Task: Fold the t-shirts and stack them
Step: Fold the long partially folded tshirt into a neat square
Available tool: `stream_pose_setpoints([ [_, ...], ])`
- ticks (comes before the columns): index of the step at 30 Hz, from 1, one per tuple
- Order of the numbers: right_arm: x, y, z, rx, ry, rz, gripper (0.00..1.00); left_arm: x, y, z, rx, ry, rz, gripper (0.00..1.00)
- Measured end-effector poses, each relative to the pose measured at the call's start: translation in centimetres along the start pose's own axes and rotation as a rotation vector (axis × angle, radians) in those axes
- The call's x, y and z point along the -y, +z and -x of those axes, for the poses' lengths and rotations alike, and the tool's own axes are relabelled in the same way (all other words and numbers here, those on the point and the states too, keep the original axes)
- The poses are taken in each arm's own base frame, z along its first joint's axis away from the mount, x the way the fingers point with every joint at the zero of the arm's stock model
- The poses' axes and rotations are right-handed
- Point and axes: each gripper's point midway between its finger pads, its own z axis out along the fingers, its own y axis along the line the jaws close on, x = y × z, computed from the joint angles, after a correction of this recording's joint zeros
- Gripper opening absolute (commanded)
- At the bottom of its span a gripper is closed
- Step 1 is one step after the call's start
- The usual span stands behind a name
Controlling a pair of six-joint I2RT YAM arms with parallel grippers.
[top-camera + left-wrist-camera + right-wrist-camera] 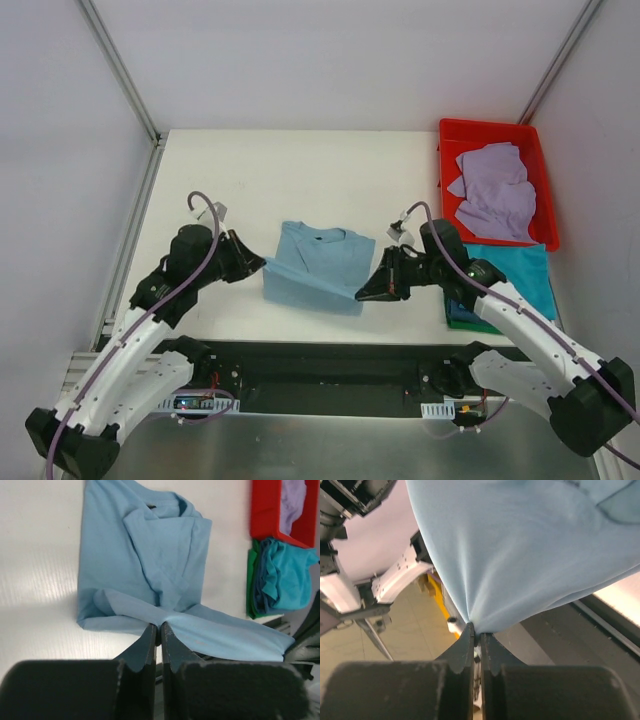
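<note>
Folding is midway on the white surface (300, 170), where the blue tee (325, 262) lies at the centre, collar away from me, both sleeves already turned in over the body. My left tool (260, 266) and right tool (362, 294) are each clamped tight on a corner of its near hem, which hangs raised off the surface between them. By my judgement the hem wants carrying over toward the collar to finish this fold. At the far right the red bin (447, 160) holds a lavender tee (495, 190), crumpled and not yet folded. Just in front of the bin sits the stack (468, 314): a teal tee (515, 275) on top, blue and green edges showing under it, folded and done as far as I can see. So three look finished, one is in hand, one waits. No lettering, brand or label can be read on any tee, the bin or my tools.
</note>
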Motion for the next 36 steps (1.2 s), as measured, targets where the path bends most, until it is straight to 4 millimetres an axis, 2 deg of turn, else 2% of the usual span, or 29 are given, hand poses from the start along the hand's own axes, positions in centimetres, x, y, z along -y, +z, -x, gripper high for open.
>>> stream_pose_setpoints([
  [10,1.2,-0.3,6.9,0.154,0.026,-0.064,0.01,-1.3,6.3,4.1,0.037,0.006,0.177,0.0],
  [19,4.4,0.9,12.1,0.19,0.086,-0.156,0.0,-2.3,10.8,6.6,0.032,0.064,0.287,0.0],
  [24,6.6,1.4,13.6,0.207,0.125,-0.21,0.0,-3.0,13.9,7.0,-0.012,0.089,0.327,0.0],
  [33,10.5,2.1,15.8,0.232,0.188,-0.271,0.01,-4.6,19.2,6.2,-0.114,0.1,0.373,0.0],
  [35,11.7,2.5,16.2,0.227,0.212,-0.289,0.06,-4.9,20.0,6.1,-0.129,0.098,0.378,0.0],
  [36,12.3,2.7,16.4,0.223,0.222,-0.298,0.06,-5.1,20.4,6.1,-0.137,0.095,0.381,0.04],
])
